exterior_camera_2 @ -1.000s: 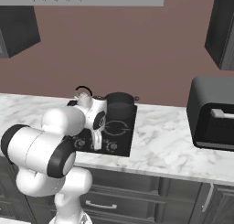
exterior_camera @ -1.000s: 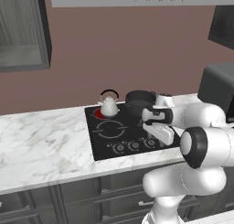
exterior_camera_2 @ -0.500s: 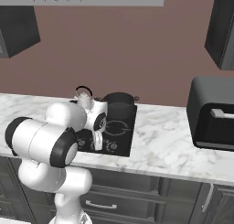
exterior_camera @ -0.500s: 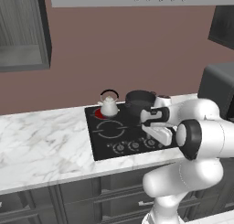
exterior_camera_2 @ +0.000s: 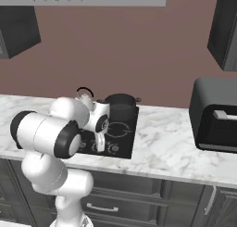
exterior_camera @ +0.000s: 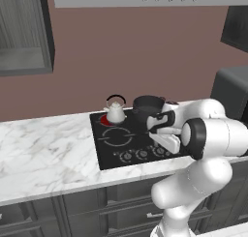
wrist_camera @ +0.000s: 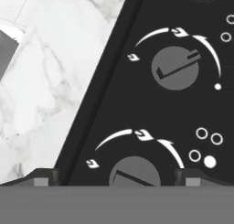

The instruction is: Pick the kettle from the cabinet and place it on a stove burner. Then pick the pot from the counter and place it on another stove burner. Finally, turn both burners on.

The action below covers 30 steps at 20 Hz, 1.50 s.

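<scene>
Spread wide and holding nothing, my end effector hangs just over the front strip of the flat black glass cooktop, its two dark tips straddling the nearest round grey knob. A second grey knob of the same kind lies a little beyond it, its pointer line slanted toward the white arc drawn around it.

I judge that both carrying steps are done and that I am on the last one, turning the burners on. The next move, as I read it, calls for lowering squarely over the knob between my fingertips, pressing them together on its rim and twisting along the arc. Which burner this knob feeds I cannot tell for certain, so the small white dot diagrams beside each knob matter.

Farther back, the small pale white-grey kettle with its thin black arched handle stands upright on the rear left burner, where a red glow shows on the glass beside its base; that burner looks lit. Just beside it, the wide matte black pot sits on the rear right burner with no glow visible around it. What the pot holds, if anything, is too dark to make out. The white marble tabletop carries the cooktop, and high on the wall the dark grey cabinet shows a bare grey shelf.
</scene>
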Tool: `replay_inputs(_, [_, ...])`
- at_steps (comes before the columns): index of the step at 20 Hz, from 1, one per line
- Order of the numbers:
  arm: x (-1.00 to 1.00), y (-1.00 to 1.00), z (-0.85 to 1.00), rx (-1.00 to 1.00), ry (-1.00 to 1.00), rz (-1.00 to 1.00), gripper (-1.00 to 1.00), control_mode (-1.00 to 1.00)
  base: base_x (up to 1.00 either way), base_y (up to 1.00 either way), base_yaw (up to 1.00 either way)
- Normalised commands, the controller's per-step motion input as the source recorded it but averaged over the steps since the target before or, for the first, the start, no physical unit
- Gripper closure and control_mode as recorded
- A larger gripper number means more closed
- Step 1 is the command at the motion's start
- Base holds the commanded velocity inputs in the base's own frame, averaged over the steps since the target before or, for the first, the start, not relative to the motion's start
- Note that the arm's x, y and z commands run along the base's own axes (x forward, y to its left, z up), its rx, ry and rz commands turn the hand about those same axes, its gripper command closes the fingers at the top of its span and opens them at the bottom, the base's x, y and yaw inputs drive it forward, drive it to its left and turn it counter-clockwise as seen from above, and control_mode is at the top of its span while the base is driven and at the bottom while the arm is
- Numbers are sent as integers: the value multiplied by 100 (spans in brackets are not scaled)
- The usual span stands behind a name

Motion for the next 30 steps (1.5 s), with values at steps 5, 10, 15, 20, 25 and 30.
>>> replay_inputs(5, [16, 0, -13, 0, 0, 0, -100, -100, 0, 0, 0])
replay_inputs(10, [11, 0, -16, 0, 0, 0, -100, -100, 0, 0, 0])
replay_inputs(15, [1, -2, -13, 0, 0, 0, -100, -100, 0, 0, 0])
replay_inputs(20, [0, 0, -11, 0, 0, 0, -100, -100, 0, 0, 0])
replay_inputs(25, [0, 0, -10, 0, 0, 0, 100, -100, 0, 0, 0])
replay_inputs(30, [0, 0, -9, 0, 0, 0, 100, -100, 0, 0, 0])
